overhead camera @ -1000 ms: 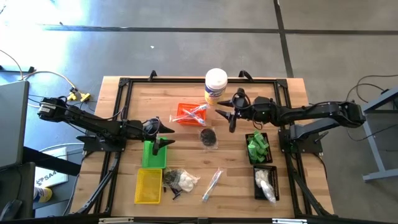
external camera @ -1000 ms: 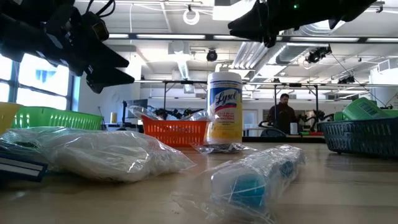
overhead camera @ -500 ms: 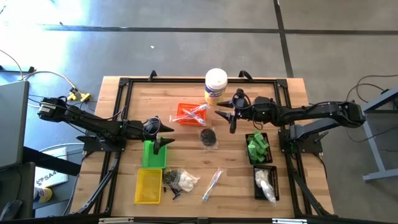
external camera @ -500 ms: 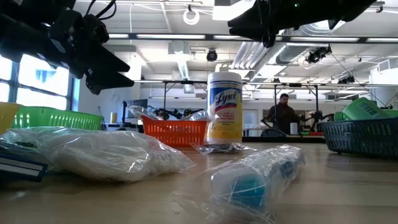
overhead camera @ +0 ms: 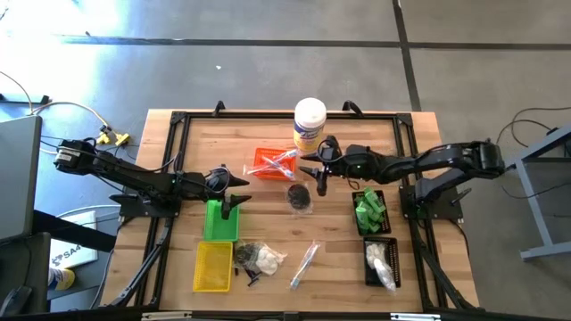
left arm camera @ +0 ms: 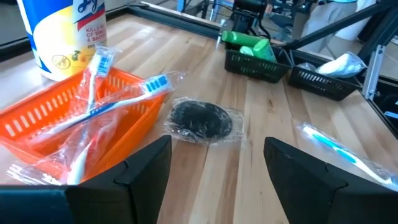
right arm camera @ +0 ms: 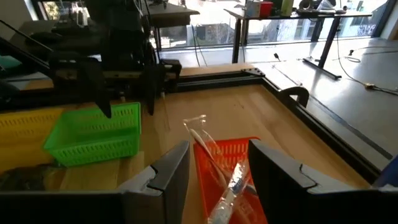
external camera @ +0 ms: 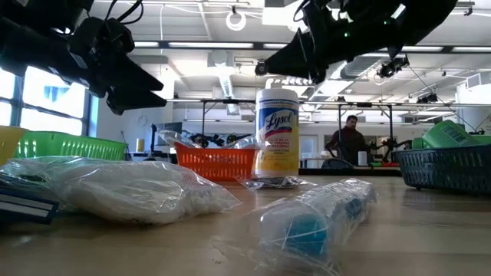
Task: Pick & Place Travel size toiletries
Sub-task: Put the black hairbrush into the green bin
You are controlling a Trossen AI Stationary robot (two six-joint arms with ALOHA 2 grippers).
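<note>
My left gripper [overhead camera: 237, 193] hovers open above the green tray [overhead camera: 221, 223], nothing between its fingers. My right gripper [overhead camera: 315, 170] hangs open in the air between the orange tray [overhead camera: 270, 165] and the black tray of green bottles [overhead camera: 369, 212]. Clear-wrapped toothbrushes [left arm camera: 102, 102] lie in the orange tray, their ends over its rim. A black piece in a clear bag [overhead camera: 299, 196] lies flat on the wood before both grippers. Another wrapped toothbrush [overhead camera: 303, 263] and a bag of white fluff [overhead camera: 260, 259] lie near the front edge.
A large white canister [overhead camera: 310, 122] stands at the far edge behind the orange tray. A yellow tray [overhead camera: 213, 267] sits at the near left. A second black tray [overhead camera: 380, 262] with white fluffy bags sits at the near right. A person [external camera: 349, 138] shows far behind the table.
My right gripper has gone down and toward the table's left edge, coming closer to the orange tray and the bagged black piece. Its fingers have kept the same gap.
</note>
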